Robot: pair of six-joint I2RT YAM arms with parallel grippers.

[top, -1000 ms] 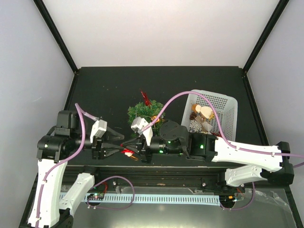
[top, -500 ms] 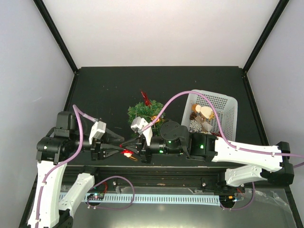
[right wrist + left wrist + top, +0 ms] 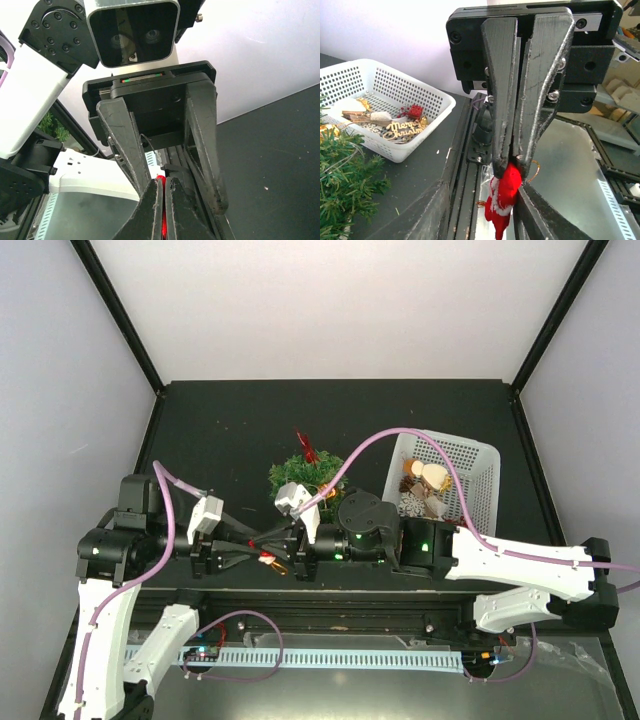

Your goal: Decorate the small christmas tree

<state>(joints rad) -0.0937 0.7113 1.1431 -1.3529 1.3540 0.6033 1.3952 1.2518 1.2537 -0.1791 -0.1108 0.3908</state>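
Observation:
The small christmas tree (image 3: 298, 475) stands mid-table with a red ornament (image 3: 308, 448) at its far side; its green branches show at the lower left of the left wrist view (image 3: 345, 185). My right gripper (image 3: 272, 548) is shut on a red and white Santa ornament (image 3: 268, 561) near the table's front edge. In the left wrist view the ornament (image 3: 502, 200) hangs from the right gripper's closed tips (image 3: 507, 162). My left gripper (image 3: 481, 189) is open, with one finger on each side of the ornament. The right wrist view shows red between my shut right gripper (image 3: 163, 184).
A white mesh basket (image 3: 470, 455) of ornaments sits right of the tree, also in the left wrist view (image 3: 415, 145). The metal rail and table's front edge (image 3: 330, 615) lie just below both grippers. A purple cable (image 3: 390, 435) arcs over the tree and basket.
My left gripper has begun to close, and its still open fingers straddle the right gripper's tips and the ornament. The right gripper has risen slightly.

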